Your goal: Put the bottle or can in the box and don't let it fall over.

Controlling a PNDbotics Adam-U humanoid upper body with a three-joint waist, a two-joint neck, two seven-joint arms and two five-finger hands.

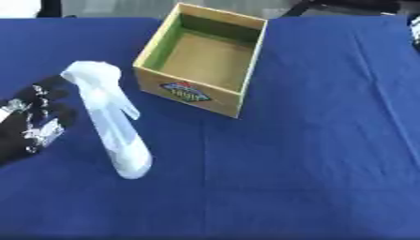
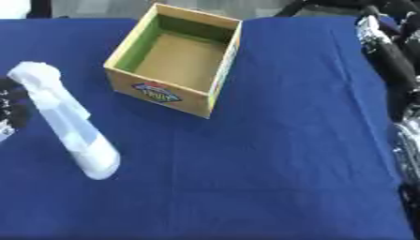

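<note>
Left eye view: a pale spray bottle is seen at the near left of the blue-clothed counter, its base resting on the cloth and its body standing upright, with the left hand just beside it, fingers relaxed and spread, closed on nothing. Being tall, the bottle could be tipped flat by a sideways nudge. Farther off, the open wooden box stands empty; a low carry could catch its rim.
</note>
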